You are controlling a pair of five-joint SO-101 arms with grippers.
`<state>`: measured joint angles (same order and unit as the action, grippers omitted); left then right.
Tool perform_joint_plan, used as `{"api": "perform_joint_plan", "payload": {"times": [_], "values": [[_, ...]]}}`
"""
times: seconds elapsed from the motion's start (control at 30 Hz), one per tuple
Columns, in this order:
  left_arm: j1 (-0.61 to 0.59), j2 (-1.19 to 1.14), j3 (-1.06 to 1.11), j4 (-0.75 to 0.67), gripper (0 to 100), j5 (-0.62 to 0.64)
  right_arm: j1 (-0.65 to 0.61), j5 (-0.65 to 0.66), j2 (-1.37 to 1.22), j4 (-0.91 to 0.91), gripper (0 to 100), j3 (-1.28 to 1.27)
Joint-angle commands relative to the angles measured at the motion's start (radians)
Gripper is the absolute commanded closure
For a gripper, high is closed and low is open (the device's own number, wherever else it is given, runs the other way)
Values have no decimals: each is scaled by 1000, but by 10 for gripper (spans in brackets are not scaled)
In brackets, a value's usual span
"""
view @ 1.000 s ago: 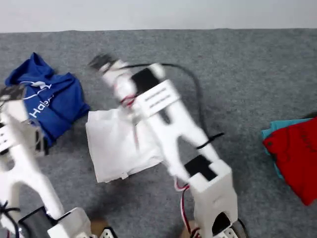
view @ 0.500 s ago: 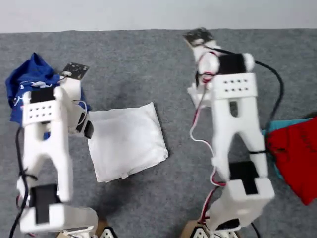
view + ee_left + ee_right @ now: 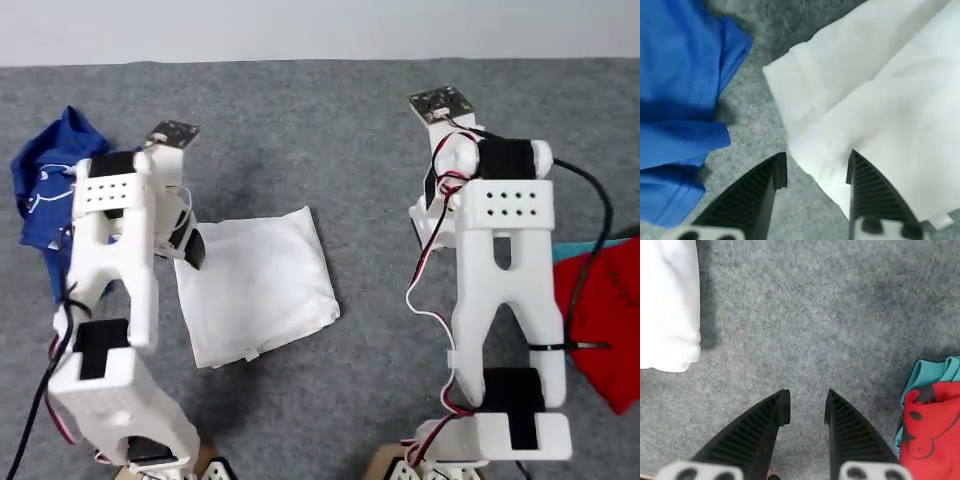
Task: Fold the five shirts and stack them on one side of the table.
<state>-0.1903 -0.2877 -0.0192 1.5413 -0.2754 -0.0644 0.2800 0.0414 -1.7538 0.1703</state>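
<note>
A white shirt (image 3: 255, 285) is seen lying folded into a rough rectangle on the grey table (image 3: 380, 130), left of centre and towards the near side. A blue shirt (image 3: 45, 190) is bunched and unfolded at the far left, just beside the white one. At the right edge a red shirt (image 3: 925, 425) is laid on top of a teal shirt (image 3: 927, 375). This is judged to be the start of the stack, though how neatly those two are folded cannot be told.

The left gripper (image 3: 817, 165) is held low over the left edge of the white shirt, its jaws about half open and nothing clasped between them. The right gripper (image 3: 806, 402) is poised over bare table between the white shirt and the red one, its jaws a little apart and nothing held.

The task is judged roughly half done. The white shirt is yet to be carried to the stack, and the blue one is yet to be folded and stacked.
</note>
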Motion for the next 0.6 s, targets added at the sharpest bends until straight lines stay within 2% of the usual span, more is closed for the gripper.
{"api": "perform_joint_plan", "payload": {"times": [0.0,0.17,0.3,0.57], "values": [[3,-15,-42,-15,831,6,13,-12,50,-33,876,3],[5,-41,-42,-15,897,6,7,-14,50,-33,876,3],[28,-38,-44,-15,994,5,7,-55,47,-33,876,2],[75,66,-44,-8,998,5,7,-55,48,-33,876,2]]}}
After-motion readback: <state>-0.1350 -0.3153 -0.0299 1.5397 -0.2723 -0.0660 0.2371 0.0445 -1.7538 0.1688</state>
